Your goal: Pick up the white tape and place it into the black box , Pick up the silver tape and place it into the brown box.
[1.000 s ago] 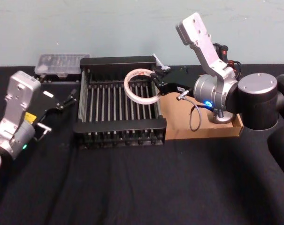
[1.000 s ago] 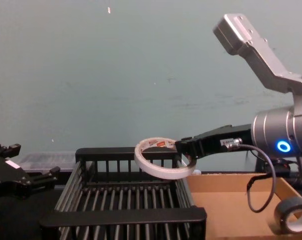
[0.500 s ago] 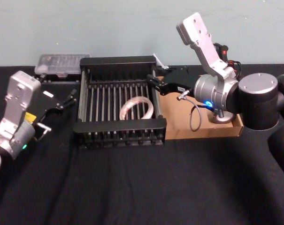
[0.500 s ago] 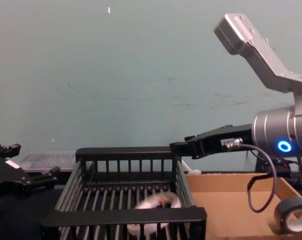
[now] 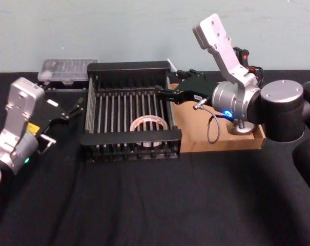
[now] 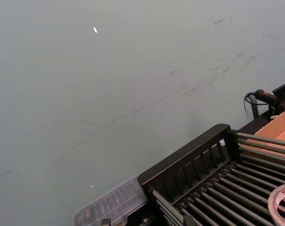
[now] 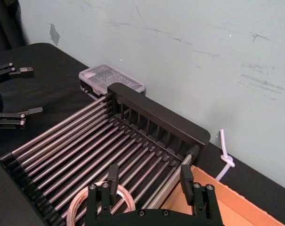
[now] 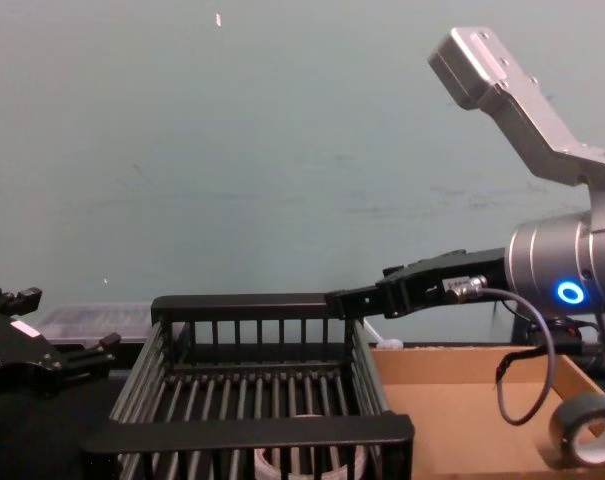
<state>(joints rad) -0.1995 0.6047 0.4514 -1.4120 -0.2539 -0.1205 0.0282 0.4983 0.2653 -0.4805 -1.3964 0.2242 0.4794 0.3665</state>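
The white tape lies flat on the barred bottom of the black box, near its front rim. In the right wrist view the white tape sits below and behind my fingers. My right gripper hovers over the box's right rim, open, with nothing between its fingers. The silver tape stands on edge in the brown box, to the right of the black box. My left gripper rests parked to the left of the black box, open and holding nothing.
A clear plastic case lies behind the black box's left corner. A white cord hangs by the wall behind the brown box. Black cloth covers the table, and a pale wall stands close behind.
My right gripper let go of the white tape above the black box and opened wide. The tape fell and settled flat on the bars near the front. The left arm stayed still.
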